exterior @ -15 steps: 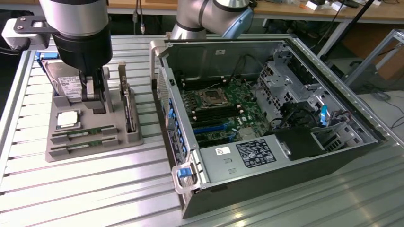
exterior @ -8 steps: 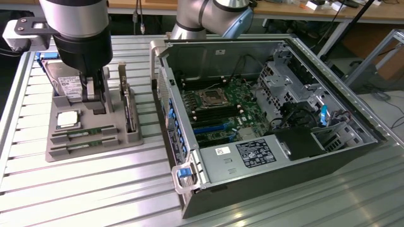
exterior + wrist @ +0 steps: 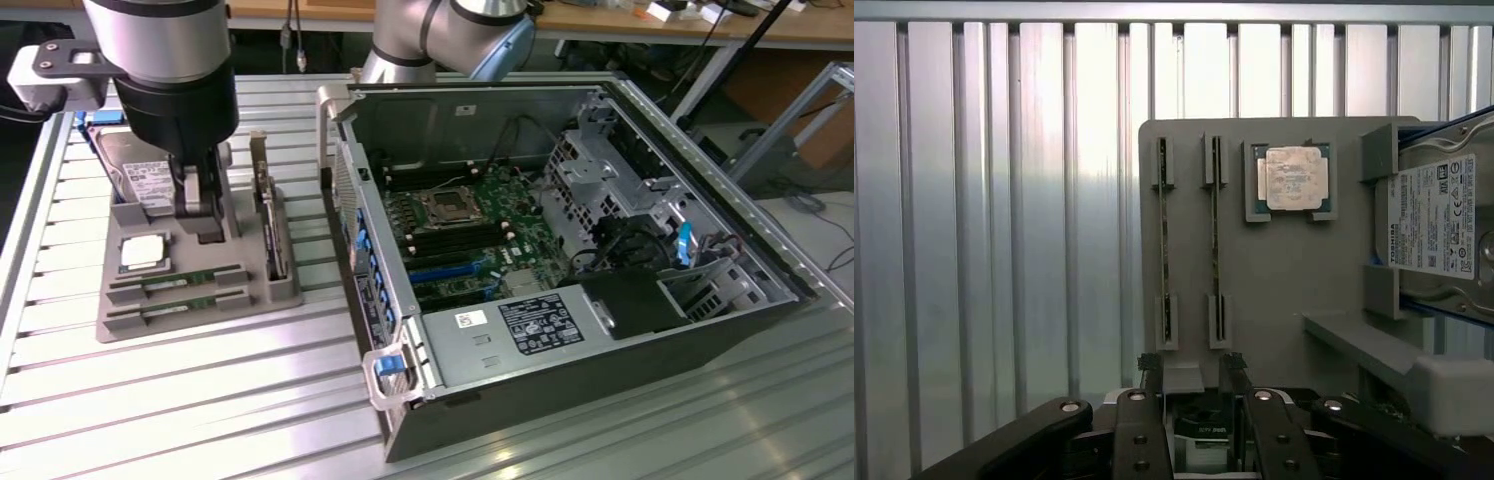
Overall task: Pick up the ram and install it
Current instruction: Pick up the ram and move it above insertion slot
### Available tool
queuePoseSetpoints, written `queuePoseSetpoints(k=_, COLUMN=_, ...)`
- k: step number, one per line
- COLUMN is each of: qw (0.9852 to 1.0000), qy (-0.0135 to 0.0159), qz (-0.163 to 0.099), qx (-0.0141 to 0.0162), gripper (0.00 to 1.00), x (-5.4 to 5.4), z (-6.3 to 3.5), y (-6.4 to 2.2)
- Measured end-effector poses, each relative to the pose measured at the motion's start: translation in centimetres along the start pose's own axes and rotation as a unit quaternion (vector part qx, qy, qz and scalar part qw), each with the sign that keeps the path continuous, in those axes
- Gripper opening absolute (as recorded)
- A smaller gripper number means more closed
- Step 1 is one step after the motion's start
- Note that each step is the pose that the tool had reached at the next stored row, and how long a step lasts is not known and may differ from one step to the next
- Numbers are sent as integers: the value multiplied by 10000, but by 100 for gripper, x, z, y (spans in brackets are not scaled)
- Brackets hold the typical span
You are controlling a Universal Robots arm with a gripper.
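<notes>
Two ram sticks are sitting in the grey tray (image 3: 200,322), at about 8 o'clock in the exterior view. The outer ram stick (image 3: 167,308) (image 3: 1164,240) is lying along the tray's 6 o'clock edge. The inner ram stick (image 3: 174,281) (image 3: 1215,240) is running parallel, just beside it on its 12 o'clock side. Both are long, thin green boards standing on edge, each end resting in a grey slotted bracket. They're sitting level, apart from each other, both seated in the tray.
</notes>
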State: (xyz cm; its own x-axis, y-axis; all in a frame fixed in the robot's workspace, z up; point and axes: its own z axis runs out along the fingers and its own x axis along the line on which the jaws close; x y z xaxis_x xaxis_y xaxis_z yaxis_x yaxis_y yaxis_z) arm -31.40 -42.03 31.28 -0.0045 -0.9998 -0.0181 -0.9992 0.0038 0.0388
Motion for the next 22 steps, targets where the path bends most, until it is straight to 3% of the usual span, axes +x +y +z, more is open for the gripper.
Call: queuePoseSetpoints(k=22, qw=10000, qy=-1, qz=0, qx=1, gripper=36, x=2, z=105, y=7)
